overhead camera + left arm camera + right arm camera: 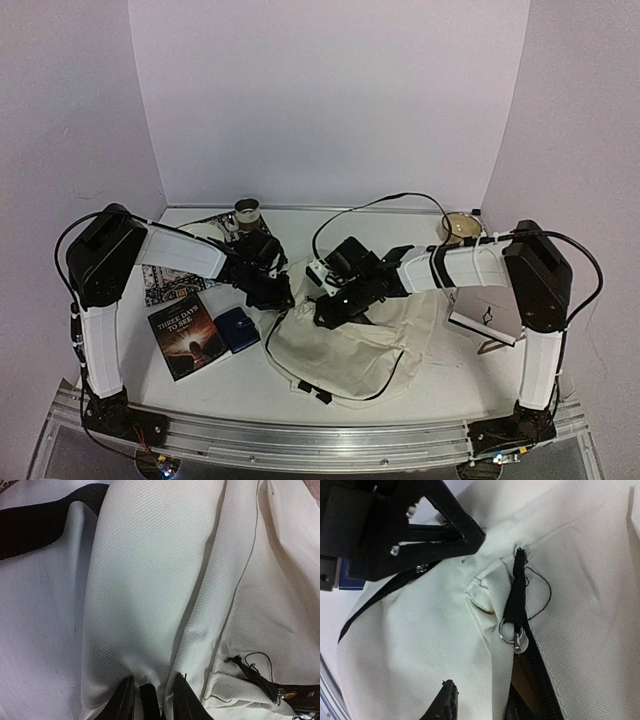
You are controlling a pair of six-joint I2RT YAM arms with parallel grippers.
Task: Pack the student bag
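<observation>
the student bag (350, 352) slumps from table centre toward 4 o'clock. it looks like limp, light canvas. your left gripper (152, 697) pinches a fold; whether the right gripper (332, 308) grips, i can't tell. take the firmer zipper edge (520, 605).

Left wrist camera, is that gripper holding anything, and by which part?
The left gripper appears to be pinched shut on the student bag. It grips a raised fold of the cream fabric, close to the end of the zipper.
</observation>
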